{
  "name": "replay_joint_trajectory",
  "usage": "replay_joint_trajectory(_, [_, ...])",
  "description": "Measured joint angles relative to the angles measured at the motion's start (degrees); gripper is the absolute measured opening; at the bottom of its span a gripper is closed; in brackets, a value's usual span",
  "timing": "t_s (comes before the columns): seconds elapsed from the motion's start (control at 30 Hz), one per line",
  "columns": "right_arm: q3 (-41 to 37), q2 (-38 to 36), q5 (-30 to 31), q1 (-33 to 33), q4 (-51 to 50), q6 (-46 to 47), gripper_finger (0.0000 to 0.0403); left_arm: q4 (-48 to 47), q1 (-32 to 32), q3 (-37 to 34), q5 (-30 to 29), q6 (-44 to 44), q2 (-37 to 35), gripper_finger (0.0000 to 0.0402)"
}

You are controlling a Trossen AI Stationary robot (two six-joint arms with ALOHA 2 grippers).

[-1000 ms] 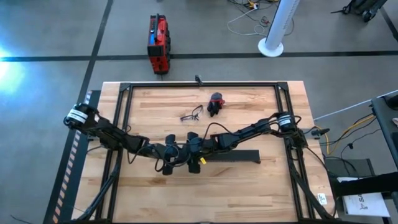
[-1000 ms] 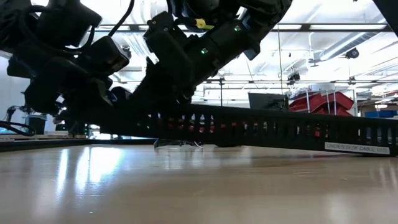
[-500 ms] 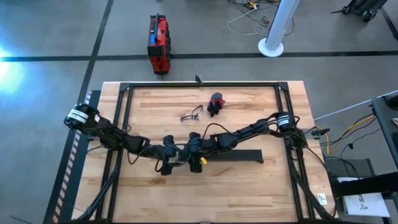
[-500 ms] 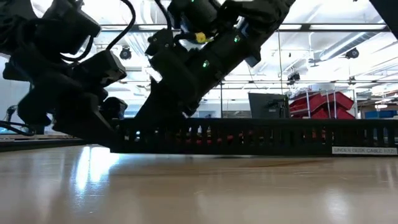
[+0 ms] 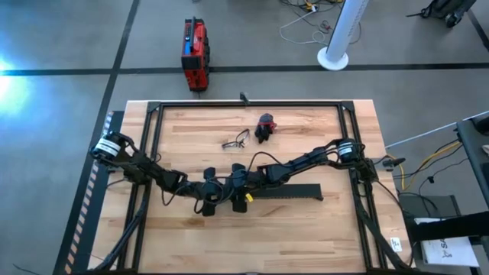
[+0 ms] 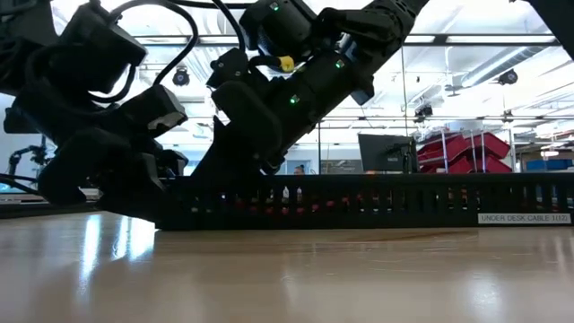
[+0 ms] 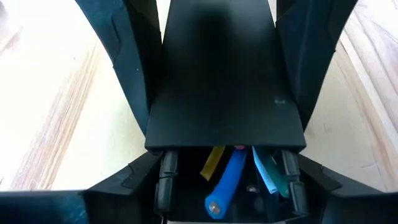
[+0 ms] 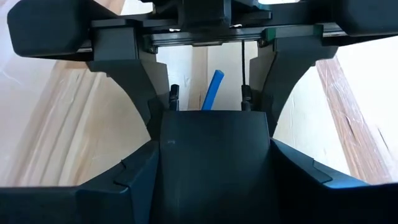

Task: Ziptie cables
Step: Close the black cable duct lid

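Lying inside the long black slotted duct [image 5: 294,191], the cables [image 7: 227,180] share its long axis, which runs side to side across the worktop [image 5: 306,237] in the high view. Only their cut ends show. In the left wrist view a thick blue one, a yellow one and a pale blue-green one poke out of the duct's open mouth. In the right wrist view one blue end [image 8: 212,90] sticks out past that same mouth, pointing towards the left arm. From above, the cables themselves are hidden by the arms and the duct.

Both arms meet at the duct's left end, a little in front of the worktop's middle. The right gripper [image 5: 233,191] reaches in from the right, its jaws set wide and closed on the duct's two side walls. The left gripper [image 5: 208,200] faces it from the other side and straddles the same end; I cannot tell whether its jaws press the duct or stand just clear of it.

Farther back lie a pair of dark-framed glasses and a red-and-black lump [image 5: 265,127], well apart from the duct.
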Motion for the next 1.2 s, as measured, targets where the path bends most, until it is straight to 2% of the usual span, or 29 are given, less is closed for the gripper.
replay_joint_trajectory(0.93, [-0.42,1.9,-0.5,-0.89,8.16,-2.22,0.0221,1.62,0.0,-0.46,-1.86,1.26,-0.47,0.0213])
replay_joint_trajectory(1.2, [-0.48,2.05,-2.83,-1.06,9.95,-2.3,0.0214,1.73,0.0,-0.46,-2.36,1.92,-0.5,0.0213])
